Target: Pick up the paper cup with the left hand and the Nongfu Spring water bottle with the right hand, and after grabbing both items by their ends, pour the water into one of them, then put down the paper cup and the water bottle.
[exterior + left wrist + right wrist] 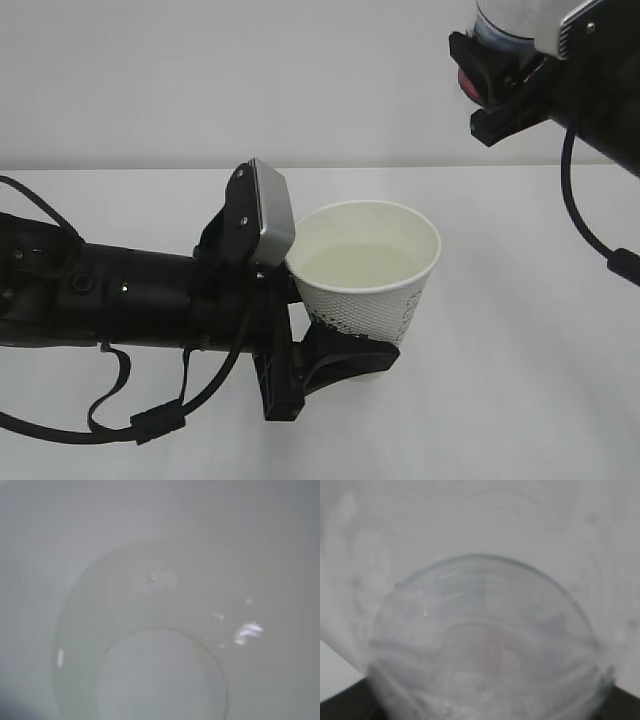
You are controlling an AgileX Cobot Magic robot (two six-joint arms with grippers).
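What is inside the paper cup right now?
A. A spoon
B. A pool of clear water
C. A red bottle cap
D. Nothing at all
B. In the exterior view the paper cup, held by the left hand, shows a pale pool of water lying across its cream inside, and the left wrist view shows shiny glints on that liquid; no cap or spoon is in it.

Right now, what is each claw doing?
Left claw: closed on the paper cup, which holds water.
Right claw: closed on the Nongfu Spring water bottle, raised at top right.
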